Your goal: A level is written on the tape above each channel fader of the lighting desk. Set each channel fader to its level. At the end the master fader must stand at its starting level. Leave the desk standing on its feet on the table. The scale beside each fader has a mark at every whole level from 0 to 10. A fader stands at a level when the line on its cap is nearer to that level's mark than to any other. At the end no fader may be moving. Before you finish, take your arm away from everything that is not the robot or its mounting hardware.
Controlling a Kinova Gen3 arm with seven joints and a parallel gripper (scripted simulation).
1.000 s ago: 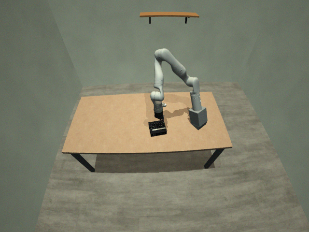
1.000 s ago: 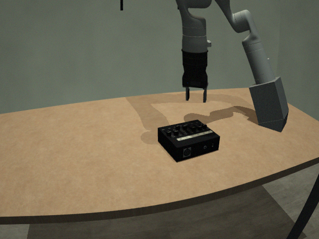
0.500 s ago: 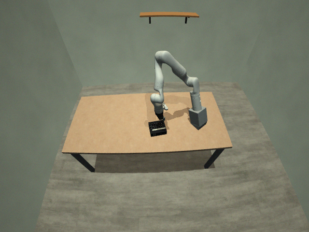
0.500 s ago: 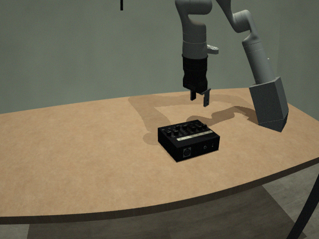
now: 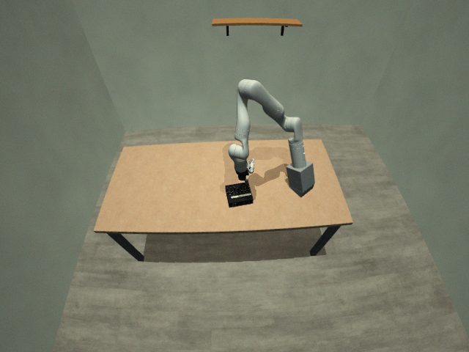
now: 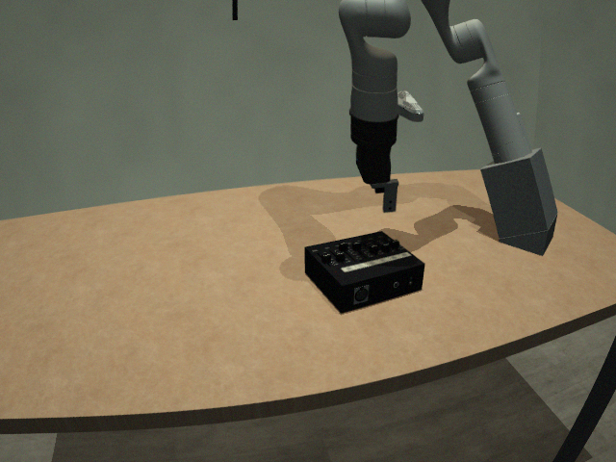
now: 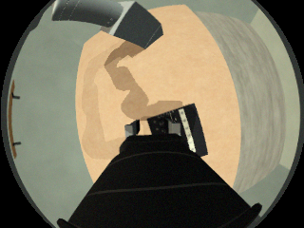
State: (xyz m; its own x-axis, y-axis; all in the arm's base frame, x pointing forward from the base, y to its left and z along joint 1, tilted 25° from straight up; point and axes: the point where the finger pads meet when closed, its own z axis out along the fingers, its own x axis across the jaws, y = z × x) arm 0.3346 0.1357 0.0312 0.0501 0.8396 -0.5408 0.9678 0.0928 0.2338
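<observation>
Wide table [image 6: 149,298], lighting desk [image 6: 365,278] well inside its edges, jaws spread above it, gripping nothing

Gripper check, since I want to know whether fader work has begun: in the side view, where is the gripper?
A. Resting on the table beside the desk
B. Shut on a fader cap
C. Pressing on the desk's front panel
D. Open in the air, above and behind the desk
D: the gripper hangs open and empty in the air, above and behind the lighting desk, touching neither it nor the table.
</observation>
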